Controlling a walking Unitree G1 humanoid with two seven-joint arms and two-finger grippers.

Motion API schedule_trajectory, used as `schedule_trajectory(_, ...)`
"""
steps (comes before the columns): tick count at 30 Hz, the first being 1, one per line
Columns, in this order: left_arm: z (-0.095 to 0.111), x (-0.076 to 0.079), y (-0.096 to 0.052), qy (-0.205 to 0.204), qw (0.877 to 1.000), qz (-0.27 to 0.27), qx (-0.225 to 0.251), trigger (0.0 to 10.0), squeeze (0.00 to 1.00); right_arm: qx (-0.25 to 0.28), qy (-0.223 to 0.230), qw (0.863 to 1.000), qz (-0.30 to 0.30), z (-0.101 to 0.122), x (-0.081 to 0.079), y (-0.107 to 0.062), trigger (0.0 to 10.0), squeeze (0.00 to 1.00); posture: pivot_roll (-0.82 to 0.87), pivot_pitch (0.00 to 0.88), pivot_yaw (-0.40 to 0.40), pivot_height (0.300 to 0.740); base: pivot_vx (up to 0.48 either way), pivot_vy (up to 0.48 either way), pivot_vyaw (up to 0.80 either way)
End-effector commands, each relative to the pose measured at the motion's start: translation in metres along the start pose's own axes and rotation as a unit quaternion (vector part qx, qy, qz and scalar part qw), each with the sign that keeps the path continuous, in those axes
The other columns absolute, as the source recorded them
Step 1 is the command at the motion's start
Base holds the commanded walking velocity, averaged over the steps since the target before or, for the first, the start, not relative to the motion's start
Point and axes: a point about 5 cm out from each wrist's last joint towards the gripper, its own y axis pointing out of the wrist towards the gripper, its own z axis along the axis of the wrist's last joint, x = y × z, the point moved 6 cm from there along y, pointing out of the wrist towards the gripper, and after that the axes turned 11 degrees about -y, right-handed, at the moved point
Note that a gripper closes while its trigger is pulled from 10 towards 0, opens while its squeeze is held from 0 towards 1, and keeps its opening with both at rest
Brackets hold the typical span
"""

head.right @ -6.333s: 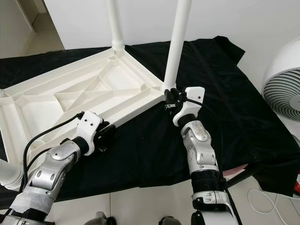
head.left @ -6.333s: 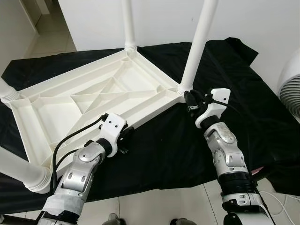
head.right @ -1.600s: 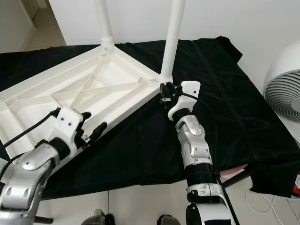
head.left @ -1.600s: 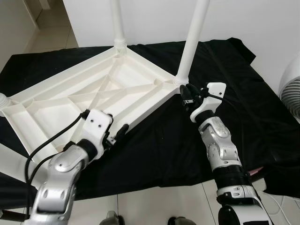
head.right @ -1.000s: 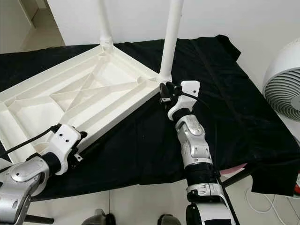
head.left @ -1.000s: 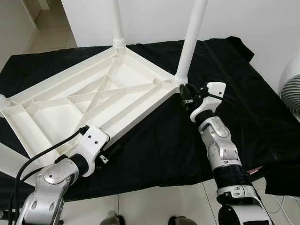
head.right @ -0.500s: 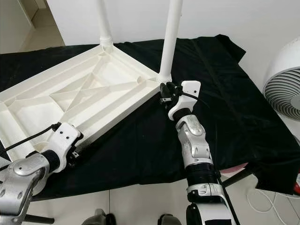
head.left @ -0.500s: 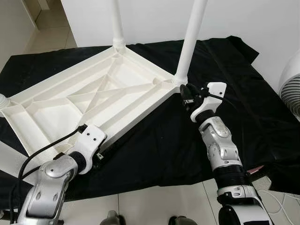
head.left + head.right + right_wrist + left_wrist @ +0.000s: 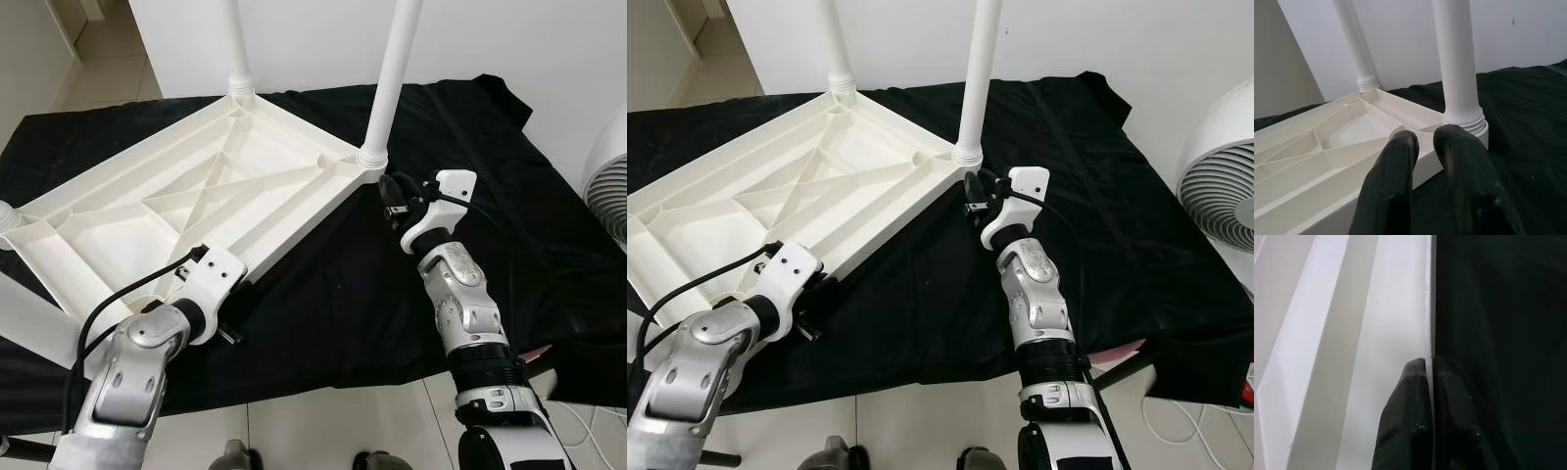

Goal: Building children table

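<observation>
1. Left gripper (image 9: 1429, 382): fingers pressed together with the thin lower lip of the table top's (image 9: 196, 196) near edge pinched between them. One second ago it sat further toward the robot along that edge; it has since slid away along the edge.
2. Right gripper (image 9: 1425, 144): fingers slightly parted, holding nothing, poised just beside the near right corner, below the base of the right leg (image 9: 390, 69). It has barely shifted over the last second.
3. Task object: the white table lies upside down on the black cloth (image 9: 509, 176), ribs facing up. Compared with half a second ago, it appears turned slightly.
4. Meaning, as a judgement: the legs in view are seated; the work now reads as repositioning the assembled table, probably before turning it upright.
5. Surroundings: a second leg (image 9: 235, 44) rises at the far corner; a white fan (image 9: 1220, 176) stands well off to the right.
6. Obstruction: the loose cloth may drag or bunch under the edge.
</observation>
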Motion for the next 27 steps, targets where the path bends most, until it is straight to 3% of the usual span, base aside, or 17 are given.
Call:
schedule_trajectory(1,0.017,-0.015,0.007,-0.013,0.995,0.093,0.042,0.0,0.0,0.0,0.002,1.0,0.004,0.001,-0.002,0.002,10.0,0.0,0.01,0.093,0.042,0.74,0.0,0.0,0.0)
schedule_trajectory(2,0.022,-0.012,0.012,-0.016,0.994,0.092,0.048,0.0,0.0,0.001,0.002,1.0,0.004,0.001,-0.003,0.003,10.0,0.0,0.01,0.093,0.042,0.74,0.0,0.0,0.0)
schedule_trajectory(3,0.026,-0.011,0.015,-0.017,0.994,0.092,0.053,3.4,0.0,0.001,0.002,1.0,0.005,0.002,-0.003,0.003,10.0,0.0,0.01,0.093,0.042,0.74,0.0,0.0,0.0)
schedule_trajectory(4,0.026,-0.011,0.015,-0.017,0.994,0.092,0.053,3.4,0.0,0.001,0.002,1.0,0.005,0.002,-0.003,0.003,10.0,0.0,0.01,0.093,0.042,0.74,0.0,0.0,0.0)
schedule_trajectory(5,0.029,-0.01,0.017,-0.017,0.994,0.09,0.056,10.0,0.0,0.002,0.002,1.0,0.005,0.002,-0.003,0.003,10.0,0.0,0.01,0.093,0.042,0.74,0.0,0.0,0.0)
schedule_trajectory(9,0.031,-0.009,0.018,-0.019,0.994,0.087,0.062,10.0,0.0,0.002,0.002,1.0,0.005,0.002,-0.003,0.003,10.0,0.0,0.0,0.09,0.042,0.74,0.0,0.0,0.0)
schedule_trajectory(10,0.034,-0.007,0.018,-0.023,0.994,0.078,0.072,10.0,0.25,0.002,0.002,1.0,0.004,0.002,-0.003,0.003,10.0,0.0,0.0,0.09,0.042,0.74,0.0,0.0,0.0)
schedule_trajectory(12,0.034,-0.007,0.018,-0.023,0.994,0.078,0.072,10.0,0.25,0.002,0.002,1.0,0.004,0.002,-0.003,0.003,10.0,0.0,0.0,0.09,0.042,0.74,0.0,0.0,0.0)
schedule_trajectory(13,0.038,-0.005,0.014,-0.024,0.994,0.062,0.09,10.0,1.0,0.002,0.001,1.0,0.005,0.002,-0.003,0.003,10.0,0.0,0.01,0.091,0.041,0.74,0.0,0.0,0.0)
schedule_trajectory(17,0.042,-0.005,0.008,-0.011,0.993,0.048,0.109,10.0,0.98,0.002,0.0,1.0,0.005,0.001,-0.003,0.003,10.0,0.0,0.01,0.091,0.041,0.74,0.0,0.0,0.0)
schedule_trajectory(18,0.047,-0.006,-0.001,-0.003,0.991,0.039,0.13,10.0,0.0,0.001,-0.001,1.0,0.006,0.001,-0.004,0.003,10.0,0.0,0.01,0.092,0.038,0.74,0.0,0.0,0.0)
schedule_trajectory(23,0.054,-0.011,-0.019,-0.011,0.985,0.044,0.168,10.0,0.0,0.0,-0.003,1.0,0.008,0.0,-0.005,0.003,10.0,0.0,0.02,0.092,0.037,0.74,0.0,0.0,0.0)
schedule_trajectory(24,0.055,-0.013,-0.029,-0.034,0.98,0.048,0.189,10.0,0.0,0.0,-0.003,1.0,0.01,-0.001,-0.006,0.003,10.0,0.0,0.03,0.094,0.03,0.74,0.0,0.0,0.0)
schedule_trajectory(27,0.055,-0.013,-0.038,-0.053,0.976,0.05,0.205,10.0,0.0,-0.001,-0.003,1.0,0.012,-0.001,-0.007,0.004,10.0,0.0,0.03,0.094,0.03,0.74,0.0,0.0,0.0)
